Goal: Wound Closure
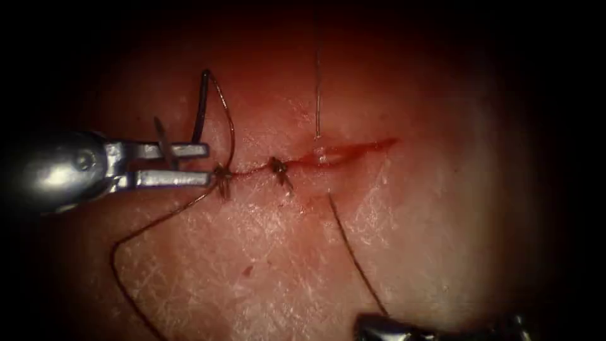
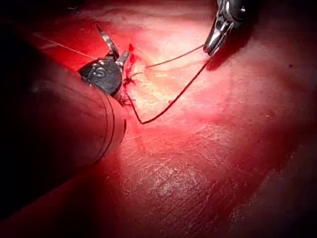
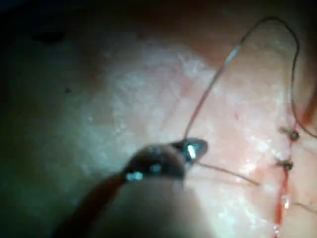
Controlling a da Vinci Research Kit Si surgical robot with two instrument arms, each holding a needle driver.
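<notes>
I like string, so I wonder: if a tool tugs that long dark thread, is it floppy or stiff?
Probably floppy: the long dark thread lies in loose curves on the pale pork tissue. Likely light, since it looks very thin beside the right end effector shut on it. It may catch at the dark knots.

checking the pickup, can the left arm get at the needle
Probably yes: the left tool, jaws open and holding nothing, sits right at the needle, which seems to stand up off the tissue by the cut's left end, nothing between. The right tool holds thread.

Bright centre, dark vignetted edges
</notes>
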